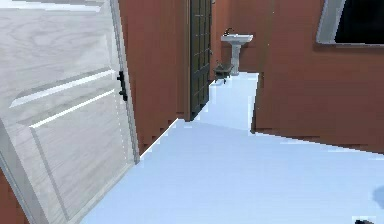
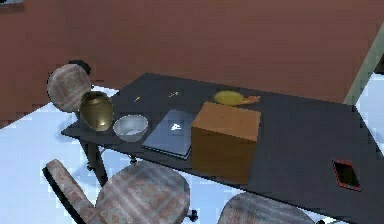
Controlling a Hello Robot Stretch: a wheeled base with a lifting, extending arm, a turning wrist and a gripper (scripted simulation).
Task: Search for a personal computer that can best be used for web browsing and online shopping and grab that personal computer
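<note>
One grey laptop (image 2: 172, 133), one box (image 2: 226, 138), one bowl (image 2: 130, 127), one brass vase (image 2: 97, 110) on one dark table (image 2: 300, 130); three chairs (image 2: 140, 195)

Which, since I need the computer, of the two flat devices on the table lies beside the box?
The grey laptop, closed, between the bowl and the box. The small dark phone lies alone toward the arm side view's right.

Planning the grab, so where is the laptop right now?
In the arm side view, the laptop lies on the dark table, left of centre, between the pale bowl and the brown box.
</note>
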